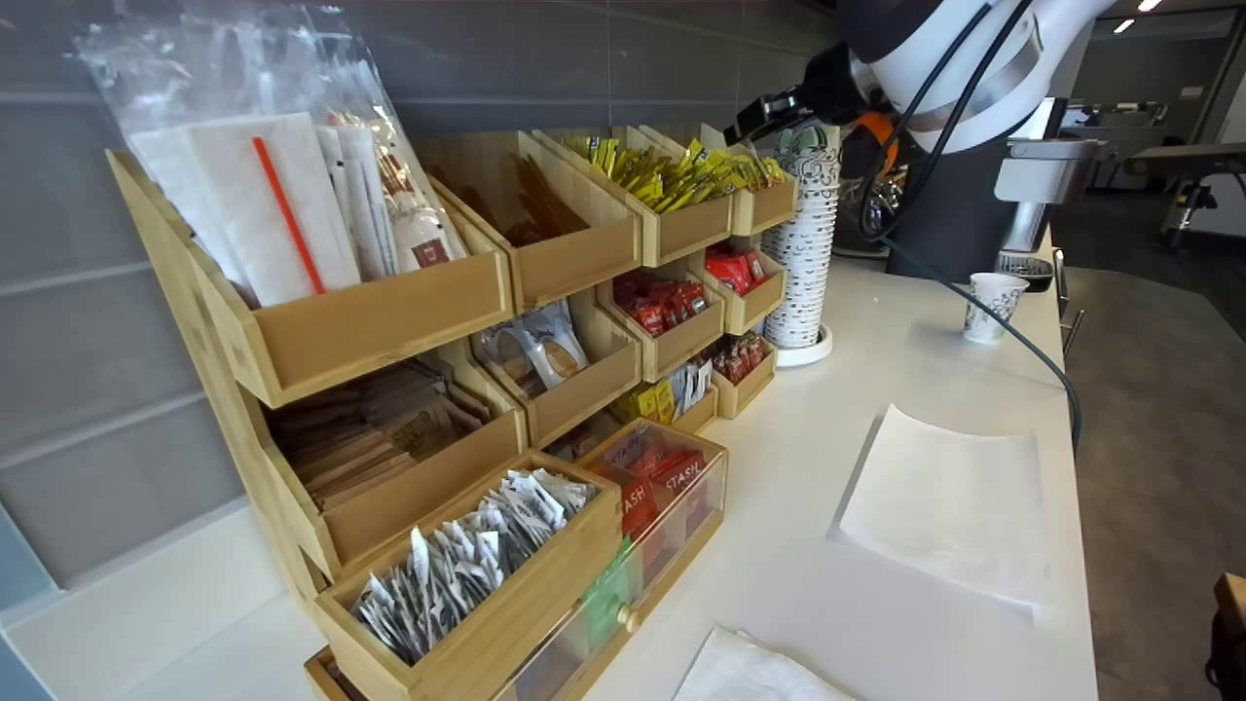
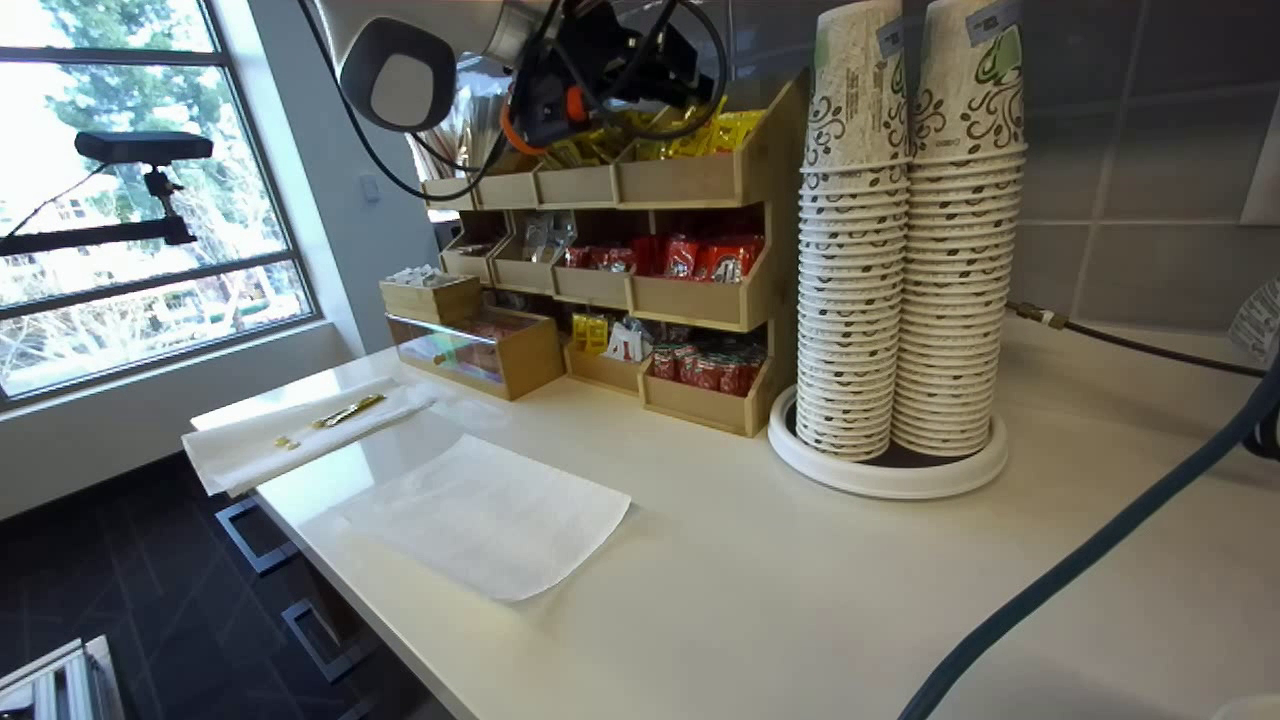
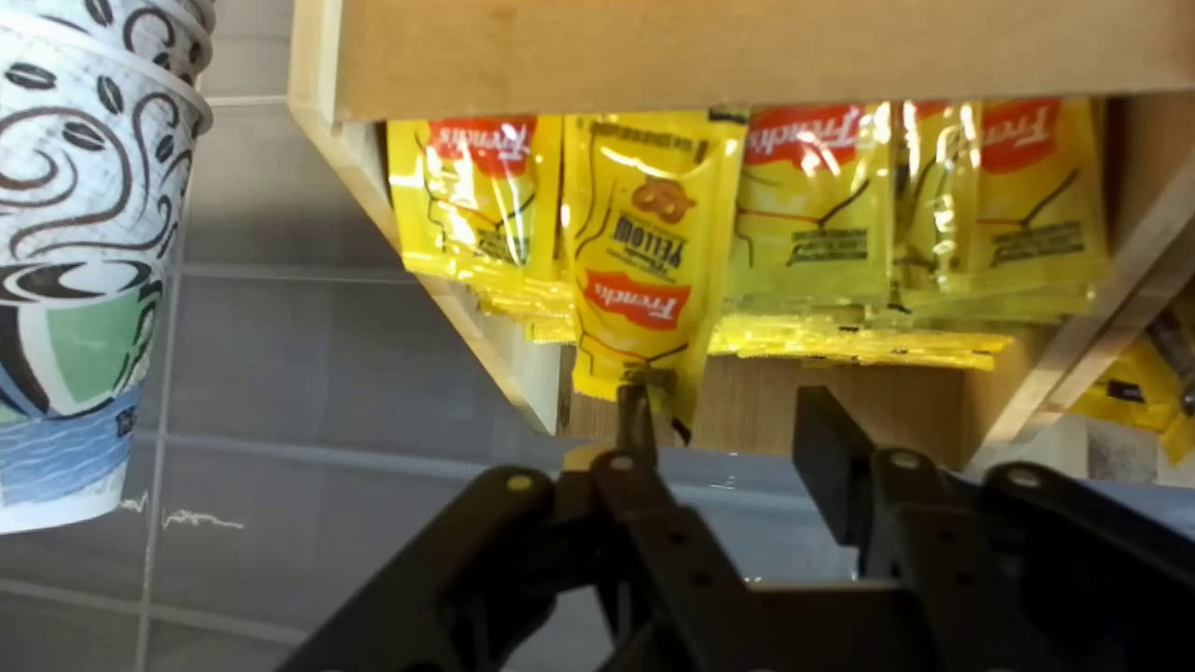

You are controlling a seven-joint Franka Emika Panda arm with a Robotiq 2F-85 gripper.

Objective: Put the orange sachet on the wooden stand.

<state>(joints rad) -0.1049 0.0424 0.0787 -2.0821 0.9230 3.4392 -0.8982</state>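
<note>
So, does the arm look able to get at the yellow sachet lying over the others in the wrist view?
Probably yes: the pincer stands open, one finger overlapping the end of the sachet, and nothing else seems to block that end. Whether they touch is unclear.

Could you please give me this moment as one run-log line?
gripper: open | sachet: in stand's top-tier bin nearest cups, overlapping other packets | fingertip contact: unclear | status: appears placed
</note>
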